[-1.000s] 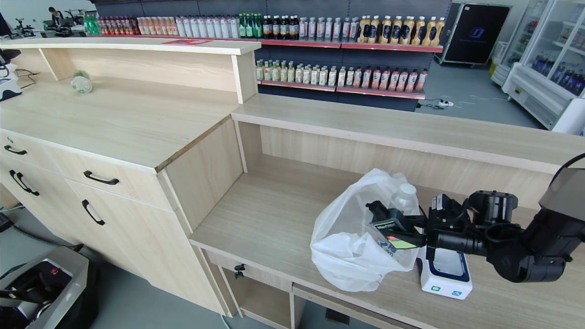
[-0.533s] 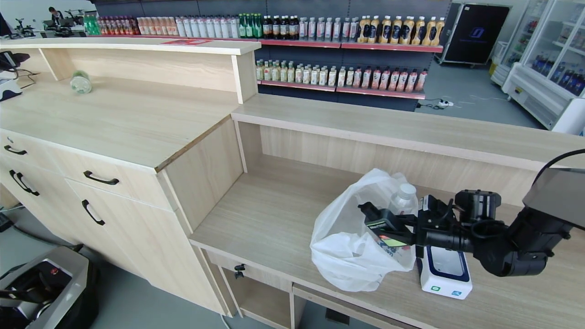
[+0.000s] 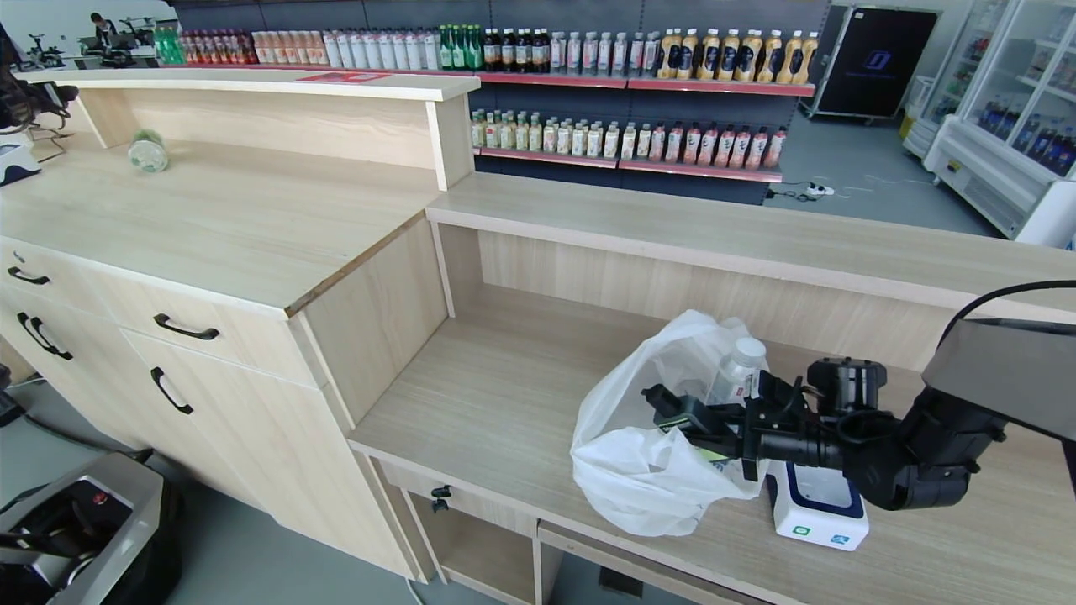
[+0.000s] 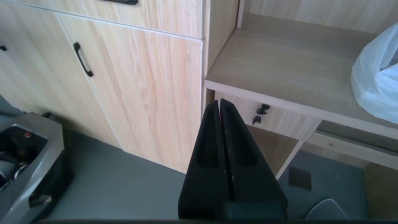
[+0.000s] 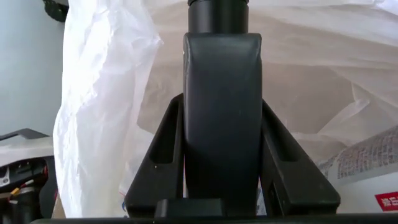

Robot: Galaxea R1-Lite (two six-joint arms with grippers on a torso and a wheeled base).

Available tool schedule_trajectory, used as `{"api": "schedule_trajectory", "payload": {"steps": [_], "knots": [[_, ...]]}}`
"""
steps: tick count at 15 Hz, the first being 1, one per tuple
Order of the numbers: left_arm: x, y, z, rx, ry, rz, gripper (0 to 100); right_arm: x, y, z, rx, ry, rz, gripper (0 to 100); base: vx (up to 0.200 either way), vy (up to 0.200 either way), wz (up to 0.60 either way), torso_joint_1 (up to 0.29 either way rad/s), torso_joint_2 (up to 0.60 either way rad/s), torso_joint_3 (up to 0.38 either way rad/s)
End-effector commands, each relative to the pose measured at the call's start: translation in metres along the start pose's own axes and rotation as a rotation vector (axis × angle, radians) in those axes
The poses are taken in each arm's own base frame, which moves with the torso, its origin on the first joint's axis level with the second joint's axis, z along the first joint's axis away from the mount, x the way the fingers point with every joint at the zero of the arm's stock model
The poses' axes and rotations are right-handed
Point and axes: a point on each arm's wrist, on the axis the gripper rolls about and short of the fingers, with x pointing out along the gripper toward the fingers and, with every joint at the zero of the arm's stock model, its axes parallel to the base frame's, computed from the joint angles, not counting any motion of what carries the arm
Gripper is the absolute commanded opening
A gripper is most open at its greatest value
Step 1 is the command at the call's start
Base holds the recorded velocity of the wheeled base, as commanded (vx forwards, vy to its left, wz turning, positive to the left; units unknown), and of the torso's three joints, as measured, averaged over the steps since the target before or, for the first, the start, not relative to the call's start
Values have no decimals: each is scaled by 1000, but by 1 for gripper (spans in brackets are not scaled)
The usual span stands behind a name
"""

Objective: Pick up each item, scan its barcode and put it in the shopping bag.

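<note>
A dark item [image 3: 683, 418] is pinched between the fingers of the right pincer [image 3: 672, 412] and held in the open mouth of the white bag [image 3: 626, 479]. In the right wrist view the item [image 5: 222, 68] is seen clamped from both sides by the right pincer [image 5: 222, 115], with the bag's film [image 5: 99, 124] around it. A clear bottle [image 3: 738, 370] with a white cap stands inside the bag, just behind the pincer.

The right arm [image 3: 916, 454] is stretched nearly level from the right edge of the surface [image 3: 496, 395] toward the bag. A white scanner [image 3: 820, 517] lies below the arm, just beside the bag, at the front edge of the surface. The bag sits near that front edge, toward the right.

The left pincer [image 4: 221, 143] is pressed together with nothing in it and hangs above the floor before the cabinet [image 4: 149, 81].

A green bottle [image 3: 149, 152] lies on its side near the back of the raised surface [image 3: 210, 218] to the left. Drawers with black handles [image 3: 185, 328] are set beneath it. Shelves of bottles [image 3: 630, 59] and glass-door fridges [image 3: 1017, 118] are seen behind.
</note>
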Motion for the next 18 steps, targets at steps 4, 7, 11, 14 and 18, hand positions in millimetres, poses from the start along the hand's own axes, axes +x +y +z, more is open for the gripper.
{"api": "schedule_trajectory", "payload": {"steps": [4, 7, 11, 14, 18], "knots": [[0, 0, 0, -1, 0, 0, 0, 9, 1, -19, 13, 43, -19, 0, 0, 0, 0, 0, 0, 0], [0, 0, 0, -1, 0, 0, 0, 12, -2, -24, -1, 53, -29, 0, 0, 0, 0, 0, 0, 0], [0, 0, 0, -1, 0, 0, 0, 14, -5, -26, 10, 82, -44, 0, 0, 0, 0, 0, 0, 0], [0, 0, 0, 1, 0, 0, 0, 14, -5, -26, 17, 86, -42, 0, 0, 0, 0, 0, 0, 0], [0, 0, 0, -1, 0, 0, 0, 12, -3, -28, 27, 91, -38, 0, 0, 0, 0, 0, 0, 0]]}}
